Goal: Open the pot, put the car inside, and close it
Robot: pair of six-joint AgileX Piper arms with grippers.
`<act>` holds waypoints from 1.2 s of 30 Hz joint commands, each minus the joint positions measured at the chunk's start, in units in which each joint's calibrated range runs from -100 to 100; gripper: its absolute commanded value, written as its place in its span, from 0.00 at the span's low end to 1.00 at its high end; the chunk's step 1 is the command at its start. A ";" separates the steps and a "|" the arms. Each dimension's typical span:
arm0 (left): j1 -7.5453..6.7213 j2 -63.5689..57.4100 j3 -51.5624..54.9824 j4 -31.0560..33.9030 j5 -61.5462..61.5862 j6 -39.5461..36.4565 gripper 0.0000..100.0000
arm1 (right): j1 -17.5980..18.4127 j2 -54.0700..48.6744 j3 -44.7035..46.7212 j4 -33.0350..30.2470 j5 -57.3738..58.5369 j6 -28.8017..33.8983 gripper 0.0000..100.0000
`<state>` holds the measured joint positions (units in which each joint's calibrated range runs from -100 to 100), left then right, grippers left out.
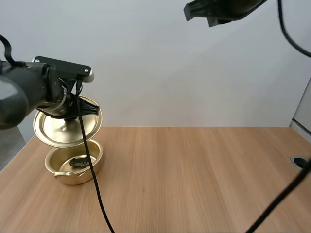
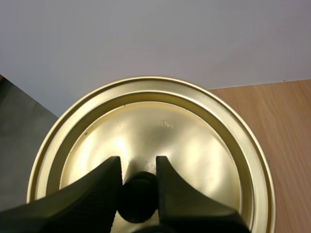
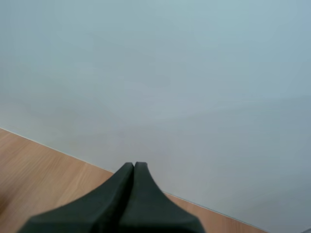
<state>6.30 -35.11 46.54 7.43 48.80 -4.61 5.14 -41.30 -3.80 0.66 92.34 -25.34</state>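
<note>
A gold pot (image 1: 77, 165) stands open at the table's left with a small dark toy car (image 1: 79, 161) lying inside it. Its gold lid (image 1: 63, 127) hangs tilted just above the pot, and my left gripper (image 1: 77, 109) is shut on the lid's black knob. In the left wrist view the two fingers (image 2: 104, 187) pinch that knob (image 2: 138, 196) at the centre of the lid (image 2: 194, 145). My right gripper (image 3: 133, 167) is shut on nothing, its fingers lying together as one dark wedge, raised high and facing the wall beyond the table's far edge.
The wooden table (image 1: 194, 179) stretches bare to the right of the pot. A round grommet hole (image 1: 301, 161) sits at its right edge. A pale wall stands behind the table.
</note>
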 commanded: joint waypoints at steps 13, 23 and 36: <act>0.01 14.20 -0.01 0.02 -1.02 -2.58 0.00 | -0.01 -14.62 -0.06 -11.76 7.66 0.23 0.00; 0.06 18.21 -0.14 0.02 3.56 -2.78 0.00 | -0.01 -17.49 -0.06 -12.31 7.66 0.42 0.00; 2.37 19.41 -0.41 0.12 1.63 -4.96 0.00 | -0.01 -17.65 -0.06 -12.52 7.66 0.42 0.00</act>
<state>8.53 -15.85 46.16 7.53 50.79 -9.64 5.14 -58.88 -3.80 -11.81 100.00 -24.94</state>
